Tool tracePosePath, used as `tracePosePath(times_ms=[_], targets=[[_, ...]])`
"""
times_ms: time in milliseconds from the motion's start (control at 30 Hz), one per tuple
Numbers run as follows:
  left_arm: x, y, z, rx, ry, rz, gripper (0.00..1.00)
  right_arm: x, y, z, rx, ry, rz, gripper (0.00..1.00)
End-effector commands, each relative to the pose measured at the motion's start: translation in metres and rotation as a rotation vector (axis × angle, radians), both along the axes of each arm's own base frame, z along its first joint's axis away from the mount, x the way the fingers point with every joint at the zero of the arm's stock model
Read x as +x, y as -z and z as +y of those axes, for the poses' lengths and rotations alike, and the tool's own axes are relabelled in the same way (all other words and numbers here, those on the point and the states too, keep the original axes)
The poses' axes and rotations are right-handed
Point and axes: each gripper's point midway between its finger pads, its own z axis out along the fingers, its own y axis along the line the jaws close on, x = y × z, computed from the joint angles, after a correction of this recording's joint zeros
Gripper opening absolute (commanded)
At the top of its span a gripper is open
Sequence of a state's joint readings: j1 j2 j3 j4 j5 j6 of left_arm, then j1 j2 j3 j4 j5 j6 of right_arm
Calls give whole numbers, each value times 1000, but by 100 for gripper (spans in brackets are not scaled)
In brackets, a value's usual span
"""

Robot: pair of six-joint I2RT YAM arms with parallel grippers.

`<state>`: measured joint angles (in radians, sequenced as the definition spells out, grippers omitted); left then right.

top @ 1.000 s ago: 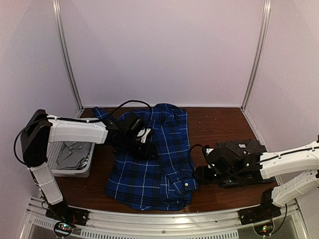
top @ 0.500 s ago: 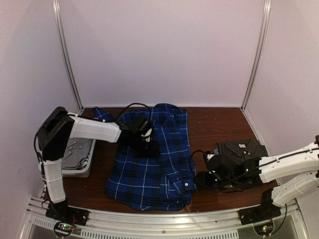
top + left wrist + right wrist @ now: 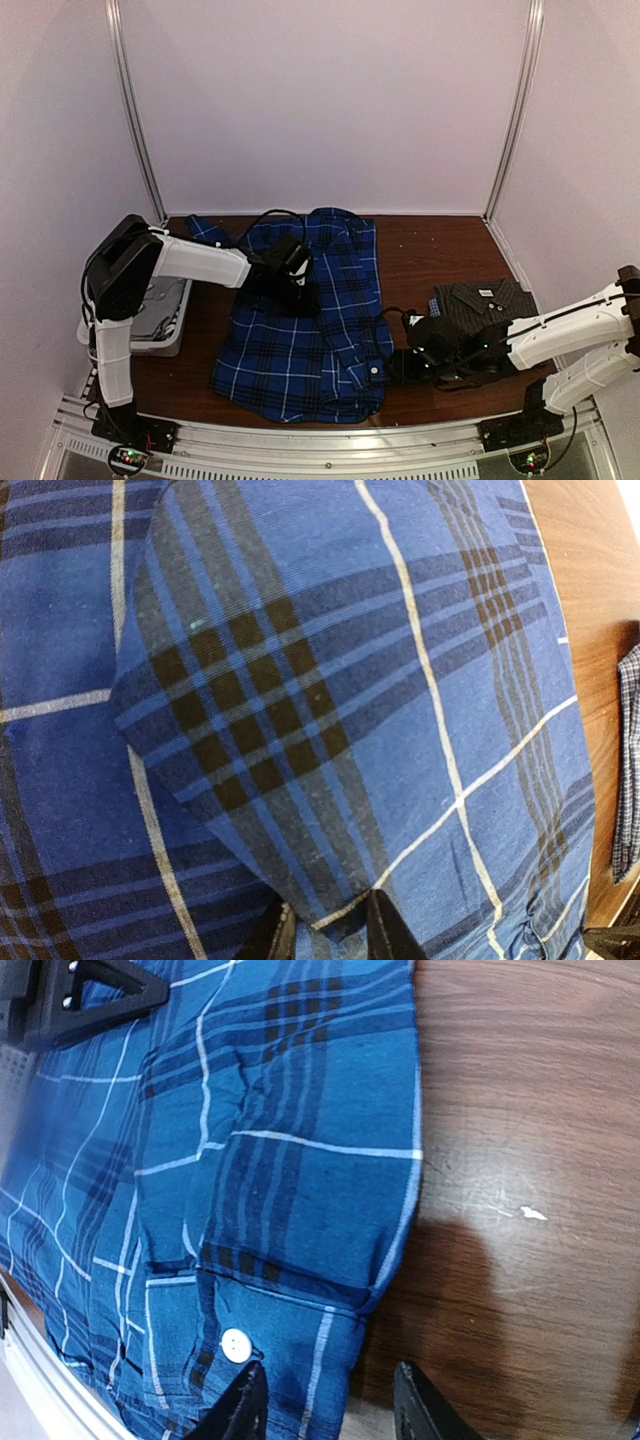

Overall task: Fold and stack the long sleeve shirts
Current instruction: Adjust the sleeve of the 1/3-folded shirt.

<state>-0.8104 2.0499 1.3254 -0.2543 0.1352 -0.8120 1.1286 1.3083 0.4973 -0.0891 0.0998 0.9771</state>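
Note:
The blue plaid shirt point(image 3: 300, 330) lies spread on the table's middle. My left gripper point(image 3: 297, 290) rests on its upper middle. In the left wrist view my left gripper point(image 3: 325, 932) is open at a pointed fold of the plaid cloth point(image 3: 300, 730). My right gripper point(image 3: 400, 362) is low at the shirt's right cuff point(image 3: 378, 368). In the right wrist view my right gripper point(image 3: 330, 1405) is open, with the cuff's edge between the fingers and its white button point(image 3: 236, 1344) just beyond the left finger's tip. The dark grey checked shirt point(image 3: 488, 298) lies folded at the right. No pale blue shirt shows.
A white mesh basket point(image 3: 165, 345) stands at the left edge with some grey cloth in it. Bare brown table point(image 3: 430, 250) lies between the two shirts and behind them. Metal rails run along the near edge.
My right gripper has moved left and down off the grey shirt to the plaid cuff, leaving the grey shirt's far part uncovered. My left gripper has shifted slightly right on the plaid shirt.

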Motion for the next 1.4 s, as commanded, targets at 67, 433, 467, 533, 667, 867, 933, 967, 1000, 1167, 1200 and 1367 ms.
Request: tracePosePath(times_ms=[67,433,467,533,667,867,933,967,1000,1167,1200,1367], targets=[[13,-13,-8,-37,-9,-46,14,-2,0,11,36,-19,9,36],[20,-29,4,0,-24,-94,0,-10,-17,27,85,-76,23,2],[22,-31,6,3,-26,-98,0,-11,-20,30,93,-82,22,2],[24,-35,11,10,-33,-106,0,-14,-23,34,105,-94,27,1],[28,-42,19,21,-43,-120,0,-20,-28,45,123,-119,33,1],[29,-47,23,22,-42,-129,0,-27,-26,55,116,-140,44,1],[28,-43,24,29,-42,-123,0,-29,-20,56,110,-141,51,2],[28,-40,25,34,-40,-119,0,-29,-17,56,105,-139,54,2],[27,-37,25,37,-39,-114,0,-29,-14,56,103,-138,58,2],[22,-25,28,54,-27,-87,0,-30,-10,56,93,-132,63,9],[21,-24,29,61,-27,-87,0,-29,-13,55,93,-127,58,13],[24,-32,52,159,-60,-136,23,-22,-34,48,90,-99,15,41]])
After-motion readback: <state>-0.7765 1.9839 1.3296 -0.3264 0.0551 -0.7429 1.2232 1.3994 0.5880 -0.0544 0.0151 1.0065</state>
